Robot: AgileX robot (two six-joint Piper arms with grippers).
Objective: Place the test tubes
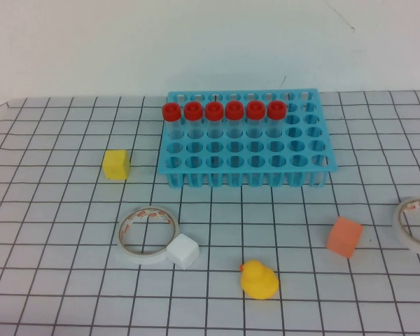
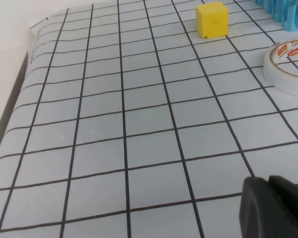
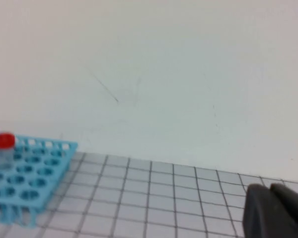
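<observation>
Left gripper (image 2: 268,191), pinched closed and empty, hovers over the grid mat (image 2: 139,124) short of a tape roll (image 2: 288,67) and yellow cube (image 2: 212,19). Right gripper (image 3: 269,196), likewise closed, seems raised right of the blue rack (image 3: 35,173). Farther back, six red-capped test tubes (image 1: 225,119) stand in one rack row.

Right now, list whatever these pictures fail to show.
- Left gripper, shut, low over the checked table's left side: left wrist view's edge crops all but its dark tip; high view misses it.
- Right gripper, shut, right of the blue plastic tube rack: cropped likewise in right wrist view.
- White tape roll at the table's right: cut by high view's edge.
- Red-capped test tubes: contents too small.
</observation>
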